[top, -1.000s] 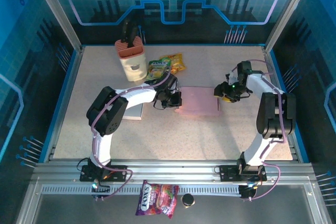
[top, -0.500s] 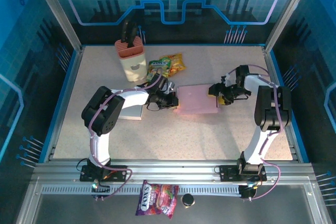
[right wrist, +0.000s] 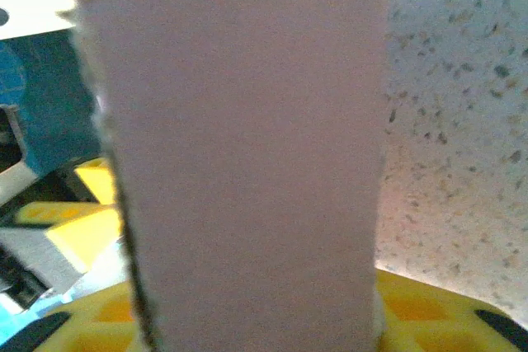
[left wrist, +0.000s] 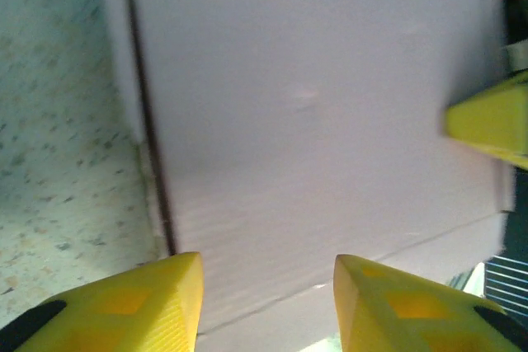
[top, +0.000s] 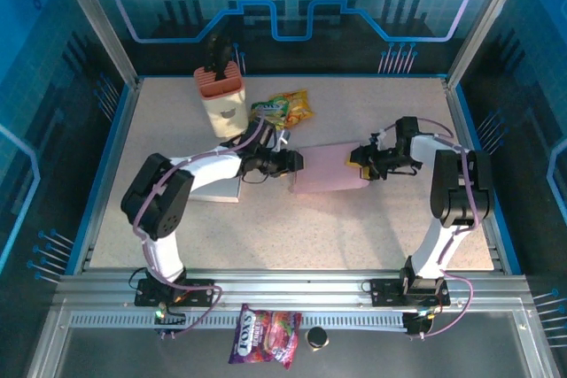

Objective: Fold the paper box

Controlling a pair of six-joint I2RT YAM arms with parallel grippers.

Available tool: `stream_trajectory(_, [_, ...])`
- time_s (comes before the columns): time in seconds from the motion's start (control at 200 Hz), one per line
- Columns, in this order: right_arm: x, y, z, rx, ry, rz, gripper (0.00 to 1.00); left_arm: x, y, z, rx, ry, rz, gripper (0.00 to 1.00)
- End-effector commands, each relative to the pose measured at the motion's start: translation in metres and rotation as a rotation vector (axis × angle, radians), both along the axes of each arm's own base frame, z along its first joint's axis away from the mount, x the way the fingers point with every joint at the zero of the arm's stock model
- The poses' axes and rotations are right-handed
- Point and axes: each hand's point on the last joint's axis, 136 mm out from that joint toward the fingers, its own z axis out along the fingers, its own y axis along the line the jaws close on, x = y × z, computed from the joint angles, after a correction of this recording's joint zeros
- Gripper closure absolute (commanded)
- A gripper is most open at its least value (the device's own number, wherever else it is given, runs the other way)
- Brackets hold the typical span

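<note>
The pink paper box (top: 326,168) lies in the middle of the table (top: 177,227), the left gripper (left wrist: 268,298) with fingers spread wide at its left edge, the right gripper (top: 361,165) at its right edge, where the box hides whether those fingers grip it.

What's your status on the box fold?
Left claw open at left edge of paper box. Right claw at its right edge, grip unclear. Snack packets behind, apart from box.
</note>
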Motion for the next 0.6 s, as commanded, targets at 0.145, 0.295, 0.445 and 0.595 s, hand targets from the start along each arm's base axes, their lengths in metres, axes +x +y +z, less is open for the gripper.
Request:
stream_trajectory(0.145, [-0.016, 0.003, 0.023, 0.154, 0.187, -0.159, 0.64, -0.006, 0.0, 0.109, -0.082, -0.44, -0.132, 0.48])
stream_trajectory(0.295, [-0.025, 0.006, 0.036, 0.212, 0.324, -0.217, 0.65, -0.06, -0.016, 0.121, 0.021, -0.641, -0.456, 0.39])
stream_trajectory(0.445, [-0.034, 0.007, 0.055, 0.245, 0.425, -0.273, 0.66, -0.106, -0.018, 0.095, 0.246, -0.76, -0.743, 0.33])
stream_trajectory(0.595, [-0.05, 0.013, 0.062, 0.303, 0.54, -0.305, 0.69, -0.109, -0.001, 0.076, 0.393, -0.862, -0.789, 0.26])
